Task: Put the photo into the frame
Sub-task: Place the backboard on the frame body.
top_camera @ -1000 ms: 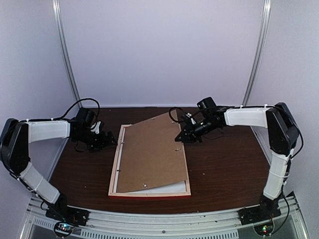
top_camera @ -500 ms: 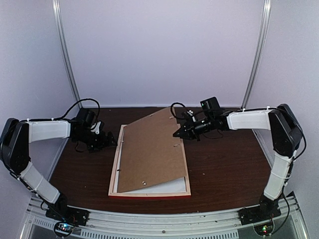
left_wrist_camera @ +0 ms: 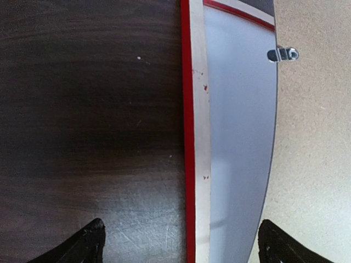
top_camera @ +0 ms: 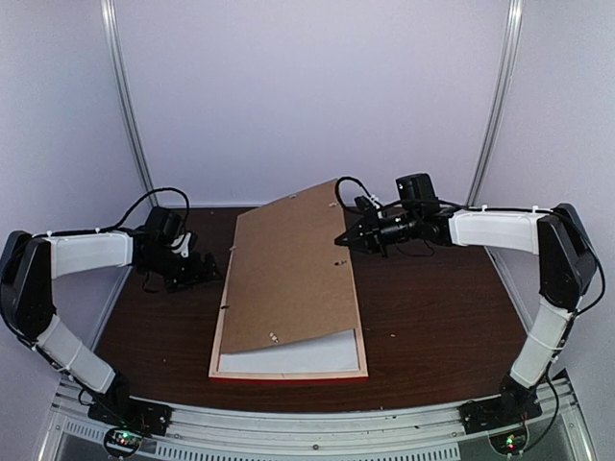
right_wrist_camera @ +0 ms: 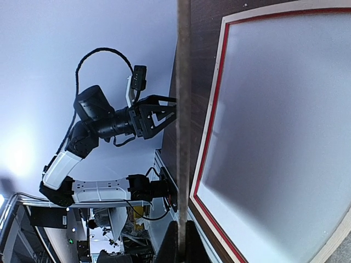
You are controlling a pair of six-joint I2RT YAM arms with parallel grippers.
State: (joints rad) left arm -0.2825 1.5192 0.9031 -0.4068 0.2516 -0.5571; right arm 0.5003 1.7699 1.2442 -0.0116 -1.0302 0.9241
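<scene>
Right gripper [top_camera: 344, 237] clenched on board [top_camera: 288, 279] far edge, tilting it off frame [top_camera: 360, 327], which lies face down on worktop [top_camera: 432, 327]. Left gripper [top_camera: 209, 270] released, just left of frame. Photo not visible. Risk: thin pinch slips, board drops; near edge drags frame.

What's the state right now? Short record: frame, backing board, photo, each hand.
frame: flat on the table, pale wood back facing up
backing board: tilted, far end raised, near end down inside the frame
pale surface: shows under the board at the near end; glass or mat, cannot tell
photo: not seen in any view
right hand: shut on the board's raised far right edge
left hand: open, fingers straddling the frame's left rail; contact unclear
</scene>
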